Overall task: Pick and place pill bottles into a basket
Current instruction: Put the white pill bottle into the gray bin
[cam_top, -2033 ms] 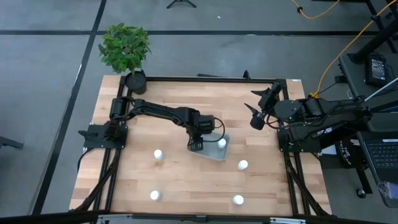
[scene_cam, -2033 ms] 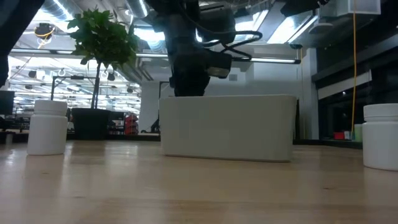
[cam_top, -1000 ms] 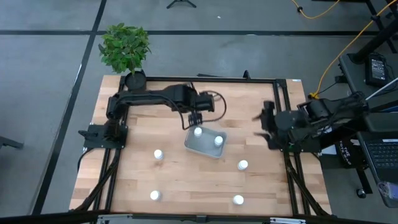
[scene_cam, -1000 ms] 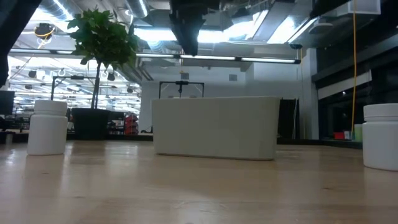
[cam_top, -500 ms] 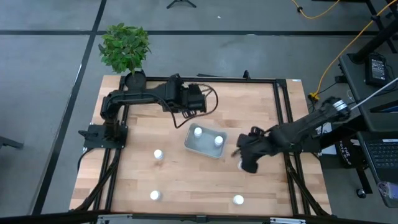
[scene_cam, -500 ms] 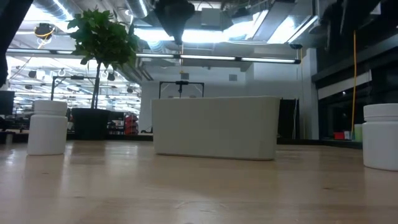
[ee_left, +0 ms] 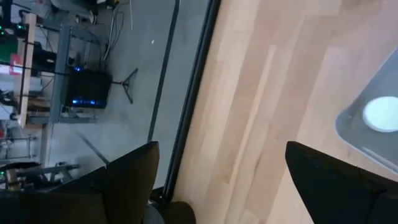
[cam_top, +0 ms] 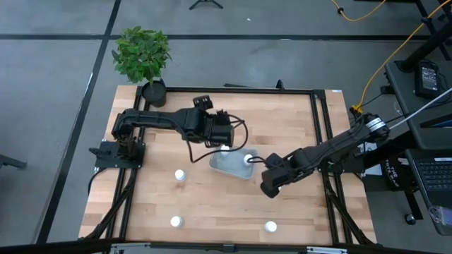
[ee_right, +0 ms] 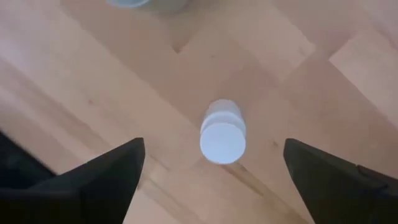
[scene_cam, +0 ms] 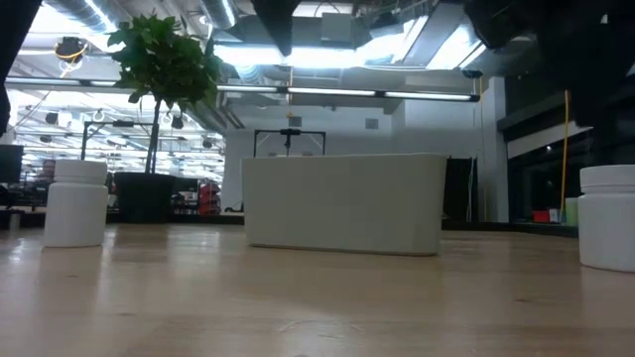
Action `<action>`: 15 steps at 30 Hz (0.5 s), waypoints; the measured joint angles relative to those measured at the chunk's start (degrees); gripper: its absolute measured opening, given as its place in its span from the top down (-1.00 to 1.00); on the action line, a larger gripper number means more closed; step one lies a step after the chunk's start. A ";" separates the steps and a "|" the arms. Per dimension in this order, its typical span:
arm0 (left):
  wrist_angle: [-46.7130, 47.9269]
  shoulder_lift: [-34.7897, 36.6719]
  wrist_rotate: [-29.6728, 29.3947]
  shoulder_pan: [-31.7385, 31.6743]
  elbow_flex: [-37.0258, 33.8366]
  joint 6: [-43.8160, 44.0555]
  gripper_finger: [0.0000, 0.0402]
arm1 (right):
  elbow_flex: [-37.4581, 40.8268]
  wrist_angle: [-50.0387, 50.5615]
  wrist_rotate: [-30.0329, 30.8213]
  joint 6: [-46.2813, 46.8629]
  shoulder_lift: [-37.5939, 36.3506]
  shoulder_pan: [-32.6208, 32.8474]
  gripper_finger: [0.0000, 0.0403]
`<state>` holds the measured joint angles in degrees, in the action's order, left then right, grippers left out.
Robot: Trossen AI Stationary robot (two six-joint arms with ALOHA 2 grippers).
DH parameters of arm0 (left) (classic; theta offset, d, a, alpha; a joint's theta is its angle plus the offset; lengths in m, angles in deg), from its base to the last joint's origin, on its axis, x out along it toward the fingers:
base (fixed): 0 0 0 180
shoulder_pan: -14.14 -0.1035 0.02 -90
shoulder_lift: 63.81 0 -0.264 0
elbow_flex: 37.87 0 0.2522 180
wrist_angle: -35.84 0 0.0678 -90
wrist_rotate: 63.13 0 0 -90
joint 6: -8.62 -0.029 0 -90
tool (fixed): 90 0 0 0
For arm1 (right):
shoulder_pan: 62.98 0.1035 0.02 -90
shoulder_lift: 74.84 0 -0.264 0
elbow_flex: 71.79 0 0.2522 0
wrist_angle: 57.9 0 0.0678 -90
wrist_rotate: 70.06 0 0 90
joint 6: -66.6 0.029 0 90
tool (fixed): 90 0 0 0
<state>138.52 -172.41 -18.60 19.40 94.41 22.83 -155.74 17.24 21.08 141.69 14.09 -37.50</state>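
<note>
The pale grey-blue basket (cam_top: 233, 168) stands near the table's middle and shows as a pale box in the low view (scene_cam: 342, 213). Two pill bottles stand in it, one (cam_top: 248, 159) plain, the other's cap (ee_left: 380, 114) showing in the left wrist view. My right gripper (cam_top: 270, 185) hovers open just right of the basket. It is over an upright bottle (ee_right: 222, 140), with its fingers (ee_right: 106, 177) wide on either side and clear of it. My left gripper (cam_top: 215, 130) hangs open and empty over the table, just beyond the basket's far left corner.
Three more bottles stand on the wood: one left of the basket (cam_top: 180, 174), two near the front edge (cam_top: 174, 221) (cam_top: 270, 226). A green plant in a black pot (cam_top: 152, 90) sits at the far left corner. A black frame (cam_top: 240, 89) rims the table.
My right gripper has swung in from the table's right edge toward the middle and the near side, and now stands over the bottle just right of the basket. The basket and the bottles on the wood have stayed where they were, while my left gripper has set a second bottle down in the basket and risen.
</note>
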 joint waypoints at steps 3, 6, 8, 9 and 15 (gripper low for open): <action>-0.46 0.00 0.04 0.02 0.00 -0.02 -0.71 | 0.00 0.08 0.58 2.45 1.32 0.30 -0.91; -0.46 0.00 0.04 -0.01 -0.01 -0.01 -0.71 | 0.02 0.08 0.59 2.70 3.07 0.30 -0.91; -0.50 0.00 0.04 -0.11 -0.02 0.00 -0.71 | 0.02 0.02 0.63 2.70 4.49 0.30 -0.91; -0.59 0.00 0.07 -0.13 -0.02 0.00 -0.71 | 0.02 0.02 0.67 2.67 5.21 0.30 -0.91; -1.17 0.00 0.09 -0.16 -0.02 -0.11 -0.71 | 0.07 0.04 0.52 2.38 9.43 0.49 -0.91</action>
<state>137.35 -172.41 -18.52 19.24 94.39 22.72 -155.68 17.29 21.60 144.07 23.52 -37.02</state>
